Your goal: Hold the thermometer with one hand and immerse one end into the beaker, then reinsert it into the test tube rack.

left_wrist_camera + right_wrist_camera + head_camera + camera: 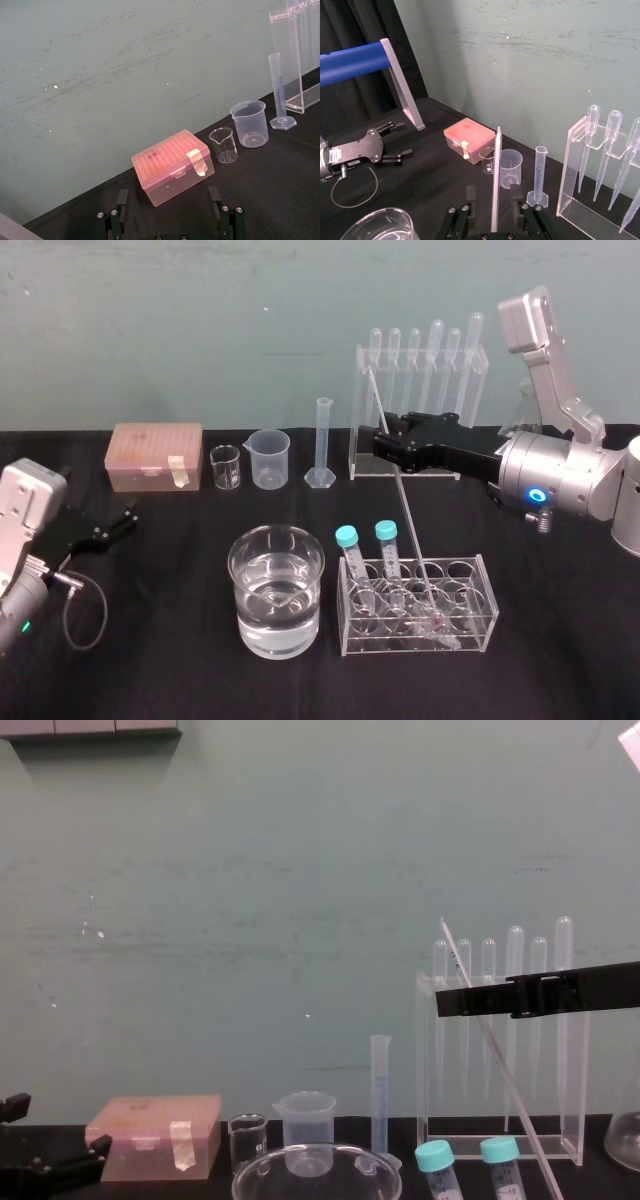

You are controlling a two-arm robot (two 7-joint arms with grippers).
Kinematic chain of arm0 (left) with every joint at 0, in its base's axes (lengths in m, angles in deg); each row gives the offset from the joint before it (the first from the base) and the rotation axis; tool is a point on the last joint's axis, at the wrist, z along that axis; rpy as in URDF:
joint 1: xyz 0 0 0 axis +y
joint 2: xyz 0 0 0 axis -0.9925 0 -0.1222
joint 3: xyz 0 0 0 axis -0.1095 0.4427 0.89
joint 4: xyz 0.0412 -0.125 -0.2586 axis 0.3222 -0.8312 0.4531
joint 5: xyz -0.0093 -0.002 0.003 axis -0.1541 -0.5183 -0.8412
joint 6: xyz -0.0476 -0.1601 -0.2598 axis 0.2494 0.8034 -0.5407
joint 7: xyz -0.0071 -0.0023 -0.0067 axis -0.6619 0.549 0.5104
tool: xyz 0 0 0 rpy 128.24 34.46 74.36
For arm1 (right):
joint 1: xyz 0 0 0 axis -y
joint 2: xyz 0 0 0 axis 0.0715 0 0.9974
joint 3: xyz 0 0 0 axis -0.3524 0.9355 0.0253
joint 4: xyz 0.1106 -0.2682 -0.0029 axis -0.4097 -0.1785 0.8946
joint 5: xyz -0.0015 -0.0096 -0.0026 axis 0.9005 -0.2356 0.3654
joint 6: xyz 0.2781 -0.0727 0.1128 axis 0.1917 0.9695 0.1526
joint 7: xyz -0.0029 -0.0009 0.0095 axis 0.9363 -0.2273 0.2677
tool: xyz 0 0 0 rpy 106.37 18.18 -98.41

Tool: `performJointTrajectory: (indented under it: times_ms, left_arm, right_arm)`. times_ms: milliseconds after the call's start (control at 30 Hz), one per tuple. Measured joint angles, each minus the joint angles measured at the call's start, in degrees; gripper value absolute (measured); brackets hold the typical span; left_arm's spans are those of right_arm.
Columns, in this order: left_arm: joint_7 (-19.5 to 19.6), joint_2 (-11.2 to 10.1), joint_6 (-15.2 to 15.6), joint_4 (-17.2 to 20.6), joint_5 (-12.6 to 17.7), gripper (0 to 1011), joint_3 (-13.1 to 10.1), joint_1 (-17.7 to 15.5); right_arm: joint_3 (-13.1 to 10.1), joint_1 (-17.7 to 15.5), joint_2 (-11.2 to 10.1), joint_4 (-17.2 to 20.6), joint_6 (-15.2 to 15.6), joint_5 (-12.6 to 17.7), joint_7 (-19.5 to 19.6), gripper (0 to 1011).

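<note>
Head view: the thermometer (402, 495), a thin clear glass rod, leans with its lower tip indistinct inside the clear acrylic test tube rack (470, 566), at 3 o'clock from the round glass beaker (312, 612). Left wrist view: left gripper (168, 194) spread, finger bases cut off. Right wrist view: right gripper (494, 194) spread, fingers flanking the thermometer without contact. Chest view: thermometer foot cut off.

The thermometer (501, 1060) and beaker (318, 1172) are cut off by the chest view's bottom edge. The thermometer's scale marks are too small to read. In the right wrist view the right gripper (494, 210) hides its lower end.
</note>
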Motion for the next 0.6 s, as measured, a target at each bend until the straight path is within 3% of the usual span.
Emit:
performJointTrajectory:
  times_ms: [433,600]
  left_arm:
    - [0.0,0.0,0.0,0.0,0.0,1008,0.0,0.0]
    - [0.0,0.0,0.0,0.0,0.0,1008,0.0,0.0]
  right_arm:
    - [0.0,0.0,0.0,0.0,0.0,0.1,0.0,64]
    - [0.0,0.0,0.0,0.0,0.0,0.1,0.0,58]
